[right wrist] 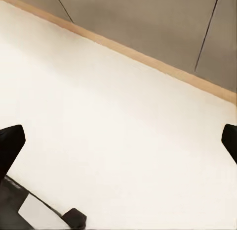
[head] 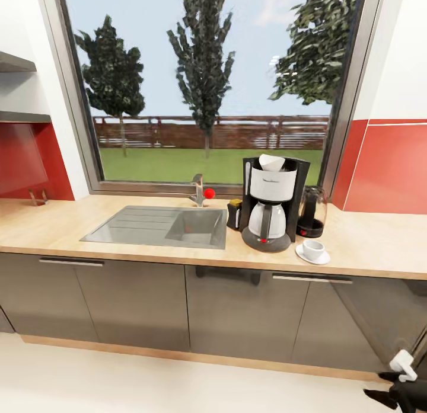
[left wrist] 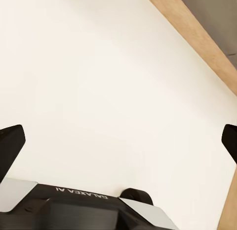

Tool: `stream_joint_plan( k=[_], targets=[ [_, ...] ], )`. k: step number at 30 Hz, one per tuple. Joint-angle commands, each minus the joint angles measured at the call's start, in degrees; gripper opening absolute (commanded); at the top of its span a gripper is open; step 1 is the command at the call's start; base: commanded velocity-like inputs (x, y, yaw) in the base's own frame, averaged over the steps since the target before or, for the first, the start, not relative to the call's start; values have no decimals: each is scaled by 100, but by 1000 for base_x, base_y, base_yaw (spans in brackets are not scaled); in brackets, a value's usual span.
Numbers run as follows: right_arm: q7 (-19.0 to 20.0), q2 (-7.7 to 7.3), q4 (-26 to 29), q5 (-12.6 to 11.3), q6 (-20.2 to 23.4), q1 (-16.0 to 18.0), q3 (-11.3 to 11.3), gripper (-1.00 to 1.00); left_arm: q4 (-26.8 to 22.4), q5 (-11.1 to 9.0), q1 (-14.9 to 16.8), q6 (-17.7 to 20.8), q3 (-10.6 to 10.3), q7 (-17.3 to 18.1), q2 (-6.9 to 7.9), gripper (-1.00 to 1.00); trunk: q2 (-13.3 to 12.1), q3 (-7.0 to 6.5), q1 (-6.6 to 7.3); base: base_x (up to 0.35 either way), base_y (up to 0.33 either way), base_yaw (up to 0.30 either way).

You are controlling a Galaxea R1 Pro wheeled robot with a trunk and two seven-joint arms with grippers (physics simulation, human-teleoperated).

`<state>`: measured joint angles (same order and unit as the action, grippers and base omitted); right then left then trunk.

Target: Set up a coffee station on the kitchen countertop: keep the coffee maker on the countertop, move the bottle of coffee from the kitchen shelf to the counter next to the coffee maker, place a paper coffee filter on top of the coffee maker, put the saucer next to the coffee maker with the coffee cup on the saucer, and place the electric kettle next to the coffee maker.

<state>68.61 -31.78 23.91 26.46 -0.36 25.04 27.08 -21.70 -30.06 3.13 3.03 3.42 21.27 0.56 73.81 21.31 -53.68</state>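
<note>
Looks basically done from where I'm parked. On the long light-wood table [head: 118,238], up and away from my low hands, the black-framed coffee maker [head: 270,208] wears a white paper filter [head: 271,162]. White cup [head: 313,247] on its white saucer [head: 312,256], glass kettle [head: 311,211] just beside. The squat dark bottle [head: 235,214] is half hidden behind the machine. Left hand [left wrist: 118,141] and right hand [right wrist: 118,141] both spread empty over the floor

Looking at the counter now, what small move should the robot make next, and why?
Probably none on the counter; just keep both arms lowered. The paper coffee filter sits atop the coffee maker, the bottle of coffee and electric kettle flank it, and the coffee cup rests on the saucer. Both pincers are open and empty.
</note>
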Motion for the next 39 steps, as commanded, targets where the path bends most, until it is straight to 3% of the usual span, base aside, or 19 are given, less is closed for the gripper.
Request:
stream_joint_plan(
  k=[1,2,3,5,6,8,9,12,18,28,39],
  targets=[
    [-202,8,-310,54,-151,13,51,100,4,-38,4,31,25,35,1,100,4,5,0,0,0,0],
    [-1309,45,-1542,129,-841,11,35,100,8,-38,4,31,27,35,10,100,4,5,0,0,0,0],
    [-1665,72,-1903,204,-1016,11,31,100,13,-37,4,31,27,35,11,100,4,5,0,0,0,0],
    [-2134,104,-2272,323,-1167,-8,28,100,19,-36,4,31,27,35,13,100,4,5,0,0,0,0],
    [-2896,159,-2541,438,-1279,-286,25,100,46,-37,4,31,27,35,13,100,4,5,0,0,0,0],
    [-3287,271,-2602,468,-1306,-414,25,100,101,-40,4,27,34,35,14,100,4,5,0,0,0,0],
    [-4411,402,-2661,484,-1317,-530,31,100,157,-43,4,23,43,32,14,100,4,5,0,0,0,0],
    [-5035,467,-2673,478,-1312,-549,33,100,167,-43,4,23,57,29,14,100,4,5,0,0,0,0],
    [-5524,586,-2680,483,-1309,-560,34,100,174,-43,4,23,85,27,14,100,4,5,0,0,0,0],
    [-5578,834,-2679,489,-1299,-564,34,100,175,-43,4,22,88,26,16,100,4,5,0,0,0,0],
    [-5578,1427,-2681,492,-1281,-570,34,100,173,-43,4,25,88,28,22,100,4,5,0,0,0,0]
  ],
)
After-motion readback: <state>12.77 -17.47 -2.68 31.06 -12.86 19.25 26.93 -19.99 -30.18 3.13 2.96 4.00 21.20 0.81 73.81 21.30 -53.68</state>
